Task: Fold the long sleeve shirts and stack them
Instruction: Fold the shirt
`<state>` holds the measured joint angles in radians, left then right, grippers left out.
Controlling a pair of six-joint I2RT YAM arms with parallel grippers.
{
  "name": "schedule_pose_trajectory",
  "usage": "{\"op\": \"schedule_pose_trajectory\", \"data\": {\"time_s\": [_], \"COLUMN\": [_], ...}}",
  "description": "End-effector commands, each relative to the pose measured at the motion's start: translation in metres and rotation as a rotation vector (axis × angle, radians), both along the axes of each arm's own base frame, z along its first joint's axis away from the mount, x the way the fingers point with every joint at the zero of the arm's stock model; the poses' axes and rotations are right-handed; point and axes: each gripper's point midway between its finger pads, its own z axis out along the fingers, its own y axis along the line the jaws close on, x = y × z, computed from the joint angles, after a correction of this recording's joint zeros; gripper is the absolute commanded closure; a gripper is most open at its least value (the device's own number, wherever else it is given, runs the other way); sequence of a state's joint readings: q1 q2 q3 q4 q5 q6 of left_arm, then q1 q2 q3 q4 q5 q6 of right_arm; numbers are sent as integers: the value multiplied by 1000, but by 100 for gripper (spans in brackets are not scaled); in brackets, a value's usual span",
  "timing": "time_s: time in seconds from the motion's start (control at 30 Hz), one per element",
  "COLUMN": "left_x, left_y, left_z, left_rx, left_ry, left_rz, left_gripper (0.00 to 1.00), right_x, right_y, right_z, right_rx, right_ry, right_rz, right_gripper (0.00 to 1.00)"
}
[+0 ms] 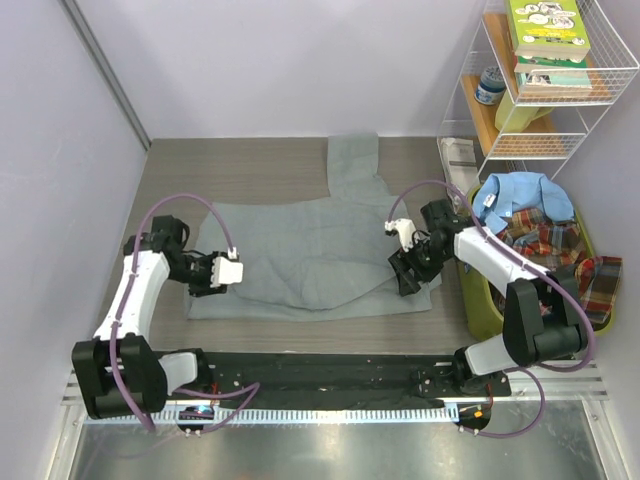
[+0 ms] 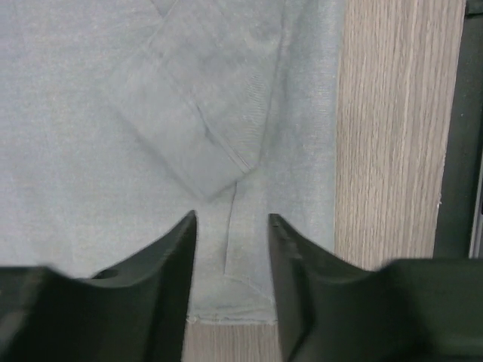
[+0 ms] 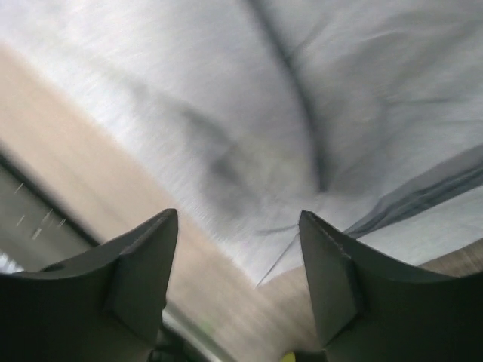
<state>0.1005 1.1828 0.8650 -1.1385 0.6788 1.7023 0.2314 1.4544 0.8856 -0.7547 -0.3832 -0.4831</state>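
Grey shirt: lies flat on the wooden surface, about centre, body spread from 9 to 3 o'clock. One part of it runs off toward 12 o'clock. Near hem is slightly rumpled, with a fold line across the body.

Left wrist view: grey shirt fills most of the frame. A sleeve cuff is folded over onto the body. The hem edge is just under the fingers, with bare wood beside it.

Right wrist view: blurred. Grey shirt shows creased, with a dark fold running through it; its corner ends between the fingers, over wood.

Left pincer: at the shirt's 9 o'clock edge, over the cloth. Jaws stand apart, grasping nothing; the cloth shows flat in the gap.

Right pincer: at the shirt's 3 o'clock edge. Jaws spread wide, nothing between them. Whether the tips touch the cloth I cannot tell.

Outward, 3 o'clock of the surface: a green bin just beside the right arm. A blue shirt sits bunched on top at its far end. A plaid shirt lies under and nearer, spilling over the bin's right rim.

At 1 to 2 o'clock: a white wire shelf with books stacked on its top tier.
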Motion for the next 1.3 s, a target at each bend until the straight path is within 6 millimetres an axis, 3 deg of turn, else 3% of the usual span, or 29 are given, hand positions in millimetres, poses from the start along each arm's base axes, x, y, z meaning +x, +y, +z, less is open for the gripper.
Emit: {"op": "schedule_pose_trajectory", "data": {"time_s": [0.0,0.1,0.13,0.2,0.23,0.3,0.37,0.4,0.43,0.47,0.5,0.53,0.63,0.77,1.03,1.27], "left_x": [9,14,17,43,49,72,87,97,101,110,115,119,121,102,72,65], "left_y": [1,-8,-14,-19,-23,-33,-51,-51,-65,-71,-73,-81,-93,-99,-109,-112], "left_z": [26,41,46,54,54,48,46,34,30,35,19,22,11,0,-5,-25], "left_rx": [-56,-145,-201,-251,-274,-223,-182,-128,-111,-112,-68,-74,-83,-64,-47,12], "left_ry": [46,149,211,183,233,211,232,248,261,273,309,315,366,399,266,186], "left_rz": [109,234,321,383,459,474,527,562,550,578,590,579,523,359,-41,-220], "left_gripper": [52,50,36,30,30,30,31,31,30,28,28,26,22,21,17,16], "right_x": [-14,1,7,28,32,47,61,64,68,72,74,76,82,91,99,98], "right_y": [16,32,38,50,56,68,80,84,89,97,102,107,124,146,187,212], "right_z": [46,67,69,79,71,75,66,64,61,54,52,49,40,37,30,26], "right_rx": [112,192,218,245,244,262,262,265,270,267,264,263,269,299,354,396], "right_ry": [-18,-57,-56,-84,-48,-37,-16,-9,8,22,25,32,30,22,35,53], "right_rz": [147,129,120,89,90,69,57,51,30,41,47,39,61,77,98,108], "right_gripper": [28,31,32,38,42,48,49,50,49,50,50,49,48,43,44,46]}}
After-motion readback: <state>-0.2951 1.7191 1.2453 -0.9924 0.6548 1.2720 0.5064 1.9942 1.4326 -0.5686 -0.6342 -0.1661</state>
